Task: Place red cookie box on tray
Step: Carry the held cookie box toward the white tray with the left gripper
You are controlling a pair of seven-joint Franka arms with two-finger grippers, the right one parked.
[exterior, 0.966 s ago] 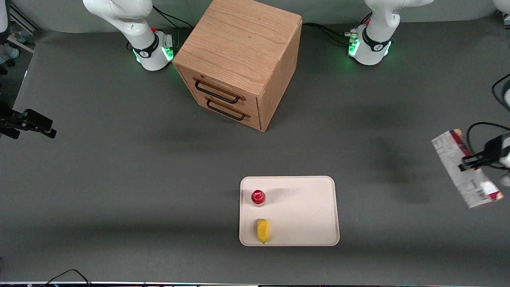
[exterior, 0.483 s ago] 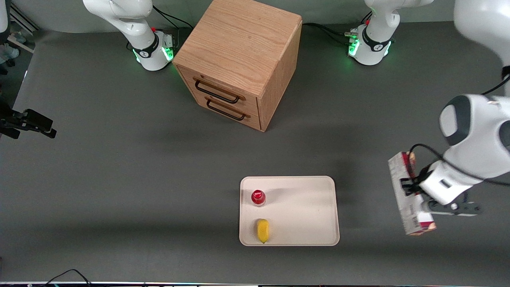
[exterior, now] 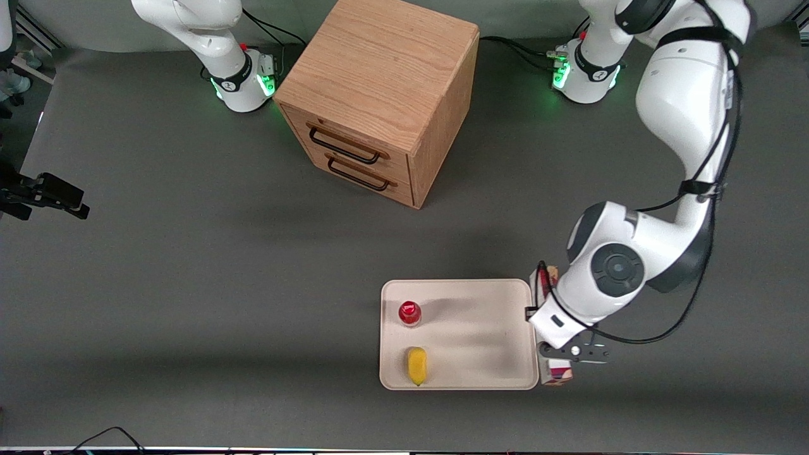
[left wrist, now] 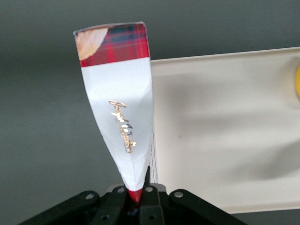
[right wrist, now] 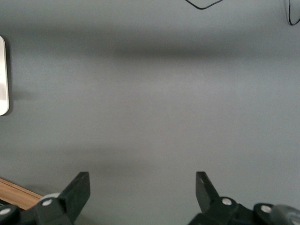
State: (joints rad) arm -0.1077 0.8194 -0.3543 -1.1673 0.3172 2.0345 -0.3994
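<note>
- Half done, roughly: box [exterior: 555, 371] is picked and carried in the air, not yet on tray [exterior: 505, 379].
- Gripper [left wrist: 137, 202] is clamped on the box's thin edge; in the wrist view the jaws pinch the narrow red end and the box widens away from them toward its tartan end.
- Box position, front view: held edge-on just beside the tray's rim on the working arm's side, mostly hidden under the arm's wrist. Only a bit of red shows at each end.
- Wrist view agrees: box [left wrist: 119, 108] sits over the grey table [left wrist: 42, 140] right along the tray's edge, tray [left wrist: 225, 140] beside it, barely any overlap.
- Box runs along the tray's short side, about as long as that side.
- Tray already holds a red-capped bottle [exterior: 409, 312] and a yellow item [exterior: 416, 364], both on the half toward the parked arm. Half nearer the box is bare, looks like enough room.
- Left to do, my read: shift the box sideways over the bare half, probably turn it flat, lower, let go, back the arm off.
- Risk: box clipping the raised rim if it comes down too early.
- Height above table: cannot tell exactly.
- Drawer cabinet [exterior: 379, 95] stands well apart, not involved.
</note>
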